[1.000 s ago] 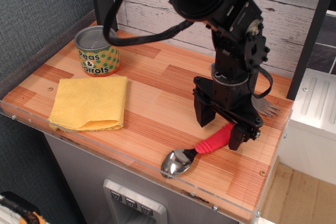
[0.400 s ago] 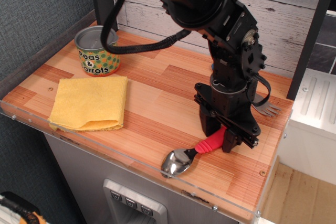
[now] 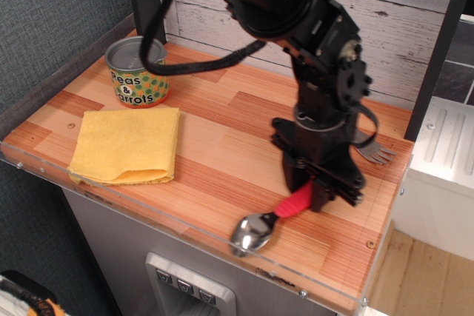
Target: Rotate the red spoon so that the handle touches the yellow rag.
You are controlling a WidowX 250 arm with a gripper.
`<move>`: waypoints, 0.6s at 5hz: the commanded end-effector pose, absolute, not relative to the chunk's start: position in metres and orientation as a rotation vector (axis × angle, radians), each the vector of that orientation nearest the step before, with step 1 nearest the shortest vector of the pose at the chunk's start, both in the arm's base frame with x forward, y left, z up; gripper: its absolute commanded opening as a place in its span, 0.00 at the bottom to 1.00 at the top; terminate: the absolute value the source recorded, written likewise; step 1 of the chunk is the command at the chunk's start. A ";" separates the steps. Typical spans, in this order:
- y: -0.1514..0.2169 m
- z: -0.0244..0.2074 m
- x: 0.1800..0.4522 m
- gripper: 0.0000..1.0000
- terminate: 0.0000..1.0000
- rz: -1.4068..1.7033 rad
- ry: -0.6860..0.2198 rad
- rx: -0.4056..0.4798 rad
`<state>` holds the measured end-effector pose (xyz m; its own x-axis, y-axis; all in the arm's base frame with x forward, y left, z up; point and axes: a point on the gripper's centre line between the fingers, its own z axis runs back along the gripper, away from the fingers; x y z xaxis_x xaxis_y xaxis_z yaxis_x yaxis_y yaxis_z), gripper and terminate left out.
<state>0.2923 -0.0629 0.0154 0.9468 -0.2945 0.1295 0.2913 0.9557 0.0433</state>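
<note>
Near the front right corner of the worktop (image 3: 222, 131) we see the gripper (image 3: 309, 192) closed down on the handle (image 3: 296, 202) of the red spoon (image 3: 272, 217); its metal bowl points at the front edge; the yellow rag (image 3: 126, 144) lies well apart, toward the left edge (beside a can (image 3: 137, 72)); fork tines (image 3: 374, 153) show behind the arm.

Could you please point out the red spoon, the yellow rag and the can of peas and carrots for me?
red spoon (image 3: 295, 203): main camera view, on the visible red handle.
yellow rag (image 3: 126, 144): main camera view, middle of the cloth.
can of peas and carrots (image 3: 138, 82): main camera view, on its label.
</note>
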 end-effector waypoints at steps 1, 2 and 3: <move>-0.047 0.059 0.301 0.00 0.00 -0.134 -0.180 0.042; -0.036 0.068 0.301 0.00 0.00 0.074 -0.146 0.077; -0.032 0.070 0.300 0.00 0.00 0.319 -0.093 0.128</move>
<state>0.2983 -0.0225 0.0569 0.9398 0.3328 0.0779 -0.3404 0.9319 0.1249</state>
